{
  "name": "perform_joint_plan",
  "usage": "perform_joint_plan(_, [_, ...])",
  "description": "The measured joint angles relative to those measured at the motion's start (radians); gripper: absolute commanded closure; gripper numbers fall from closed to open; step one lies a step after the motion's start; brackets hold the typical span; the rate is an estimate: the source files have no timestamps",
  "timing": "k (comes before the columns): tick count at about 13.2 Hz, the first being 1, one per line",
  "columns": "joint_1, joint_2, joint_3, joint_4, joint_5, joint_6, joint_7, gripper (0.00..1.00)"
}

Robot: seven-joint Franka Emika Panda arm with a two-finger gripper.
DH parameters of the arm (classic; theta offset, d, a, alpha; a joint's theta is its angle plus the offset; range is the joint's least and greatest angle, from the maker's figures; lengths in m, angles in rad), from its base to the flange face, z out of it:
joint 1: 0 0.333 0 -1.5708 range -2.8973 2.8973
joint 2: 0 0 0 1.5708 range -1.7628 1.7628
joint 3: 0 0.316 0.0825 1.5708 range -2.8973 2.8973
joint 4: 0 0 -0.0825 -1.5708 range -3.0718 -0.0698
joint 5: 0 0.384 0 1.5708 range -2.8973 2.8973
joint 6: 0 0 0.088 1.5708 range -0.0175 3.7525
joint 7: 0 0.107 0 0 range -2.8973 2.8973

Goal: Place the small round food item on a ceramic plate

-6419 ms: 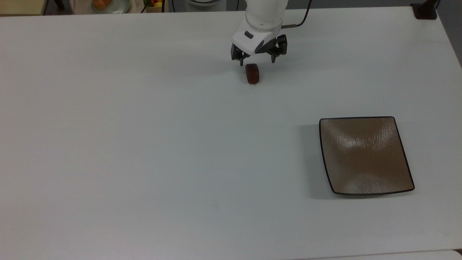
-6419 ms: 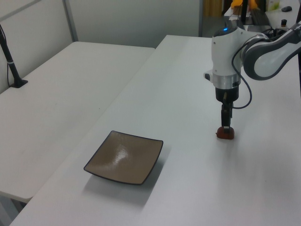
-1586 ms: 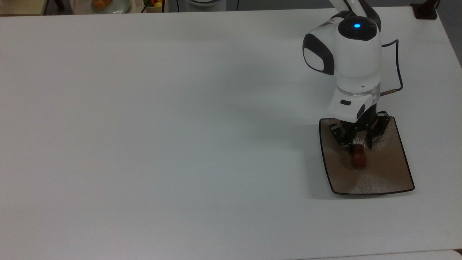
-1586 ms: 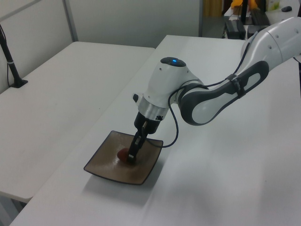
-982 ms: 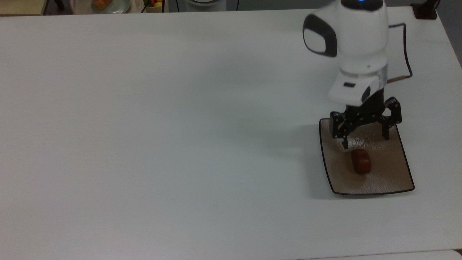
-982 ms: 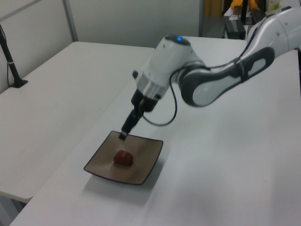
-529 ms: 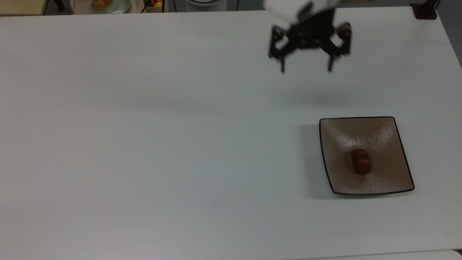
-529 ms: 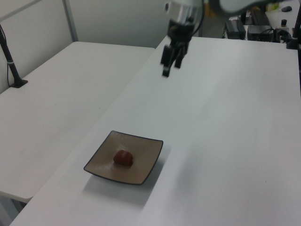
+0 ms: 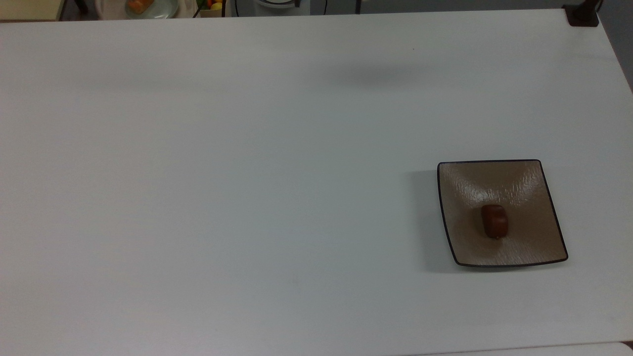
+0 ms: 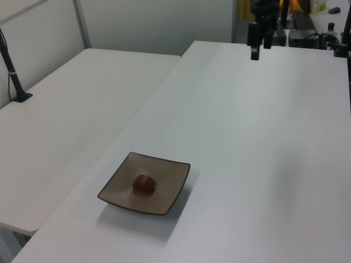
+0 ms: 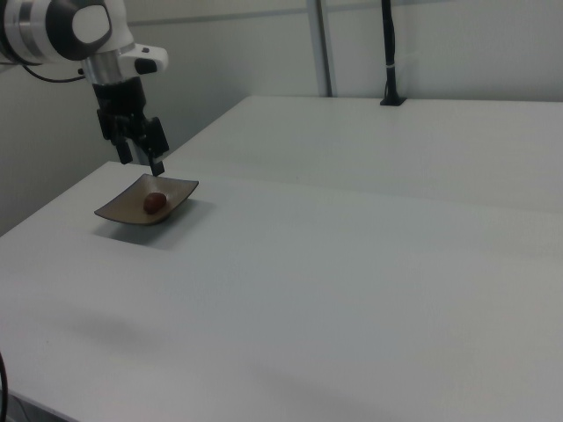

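Observation:
The small round food item [image 9: 494, 221], a glossy reddish-brown lump, lies near the middle of the ceramic plate [image 9: 524, 190], a square tan dish with a dark rim at the top view's right. Both also appear low in the left view, the food item [image 10: 143, 182] resting on the plate [image 10: 167, 192]. In the right view the food item [image 11: 155, 202] sits in the plate [image 11: 116, 211] at the left. My gripper [image 11: 141, 158] hangs open and empty well above the table; in the left view the gripper [image 10: 260, 46] is far back, at a distance from the plate.
A black post base [image 9: 583, 15] stands on the table's corner at the top view's upper right. A dish of food [image 9: 148, 6] lies beyond the far edge. A second white table [image 10: 71, 98] adjoins on the left view's left, with a black post [image 10: 13, 71].
My open gripper has risen and drawn back from the plate, leaving the top view. The food item stays where it was let go on the plate.

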Motion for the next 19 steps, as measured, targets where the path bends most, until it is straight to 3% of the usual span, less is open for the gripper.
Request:
perform_joint_plan(2, [-0.048,-0.025,-0.002,-0.032,0.033,-0.022,-0.136,0.00])
perform_joint_plan(6, [-0.066,-0.032,-0.003,-0.043,0.035,-0.019,-0.240,0.00])
perform_joint_plan(9, [-0.035,-0.030,-0.020,-0.045,0.033,-0.018,-0.253,0.00])
perform_joint_plan(12, [0.053,-0.022,-0.107,-0.046,0.031,-0.015,-0.253,0.00])
perform_joint_plan(19, [0.007,-0.028,-0.128,-0.044,0.031,-0.012,-0.256,0.00])
